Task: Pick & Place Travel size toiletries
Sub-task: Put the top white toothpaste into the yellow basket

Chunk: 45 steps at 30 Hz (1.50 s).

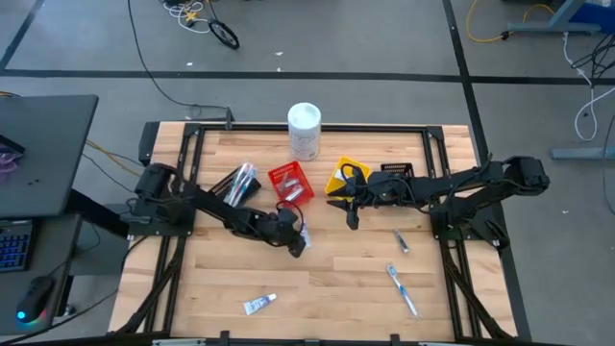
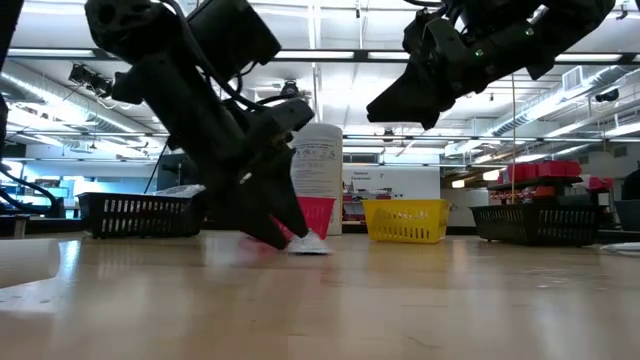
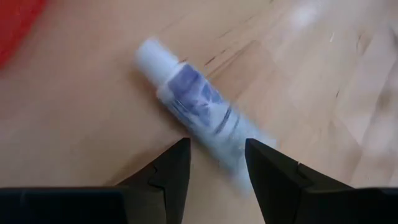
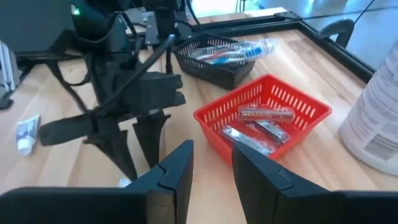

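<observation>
Left gripper (image 1: 300, 240) is sitting low on the table (image 1: 336, 288) from above, fingers parted over a toothpaste tube (image 1: 304, 234), not clamping it; right gripper (image 1: 352, 217) is hanging open and empty near the yellow bin (image 1: 338, 174), with another tube (image 1: 258, 305), a toothbrush (image 1: 403, 290) and a silvery nail clipper lying loose. Low view: left gripper (image 2: 275, 232) is touching down beside the white tube (image 2: 309, 245). Left wrist: tube (image 3: 199, 109) is lying diagonally, its tail between the spread fingers (image 3: 171, 171); right wrist: open fingers (image 4: 180, 168) are facing the red bin (image 4: 264, 115) holding silvery nail clippers.

White canister (image 1: 304, 130) at table (image 1: 336, 279) far edge; red bin (image 1: 290, 183), yellow bin (image 1: 342, 176), black bins beside.
</observation>
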Motion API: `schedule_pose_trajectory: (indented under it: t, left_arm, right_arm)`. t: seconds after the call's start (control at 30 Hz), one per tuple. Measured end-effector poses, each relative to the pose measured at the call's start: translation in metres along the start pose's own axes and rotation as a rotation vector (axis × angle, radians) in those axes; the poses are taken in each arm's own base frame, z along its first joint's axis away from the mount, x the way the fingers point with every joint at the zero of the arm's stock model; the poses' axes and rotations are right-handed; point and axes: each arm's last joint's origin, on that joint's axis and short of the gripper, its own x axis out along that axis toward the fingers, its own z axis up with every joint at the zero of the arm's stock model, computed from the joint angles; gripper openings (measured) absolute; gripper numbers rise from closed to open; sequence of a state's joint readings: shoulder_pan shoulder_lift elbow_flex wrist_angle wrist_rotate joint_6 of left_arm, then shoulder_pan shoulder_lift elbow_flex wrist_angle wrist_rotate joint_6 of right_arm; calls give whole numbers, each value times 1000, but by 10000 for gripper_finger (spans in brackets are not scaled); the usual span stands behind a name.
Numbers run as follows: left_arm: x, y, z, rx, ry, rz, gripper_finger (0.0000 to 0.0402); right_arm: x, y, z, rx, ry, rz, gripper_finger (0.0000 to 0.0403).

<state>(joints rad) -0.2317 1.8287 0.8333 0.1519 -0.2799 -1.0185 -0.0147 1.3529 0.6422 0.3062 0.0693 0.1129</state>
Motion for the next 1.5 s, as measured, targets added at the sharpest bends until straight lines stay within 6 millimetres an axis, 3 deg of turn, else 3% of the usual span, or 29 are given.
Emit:
schedule_pose_trajectory:
  t: [0.33, 0.5, 0.67, 0.77, 0.97, 1.3, 1.5]
  left_arm:
    - [8, -6, 6, 51, -94, 51, 211]
    - [6, -17, 9, 296, -134, 35, 231]
    - [1, -42, 15, 486, -147, -33, 233]
    - [0, -48, 25, 391, -147, -30, 233]
    - [3, -41, 38, 247, -184, 22, 231]
    - [3, -38, 35, 41, -150, 23, 201]
    - [3, -31, 31, 21, -125, 104, 205]
  right_arm:
    - [0, 0, 2, -26, -20, -3, 119]
    - [0, 0, 1, -25, -15, -3, 119]
    - [0, 0, 1, -24, -12, -4, 119]
    - [0, 0, 1, -23, -12, -4, 119]
    - [0, 0, 1, -15, -12, -4, 119]
    - [0, 0, 1, -15, -12, -4, 119]
    - [0, 0, 1, -15, -12, -4, 119]
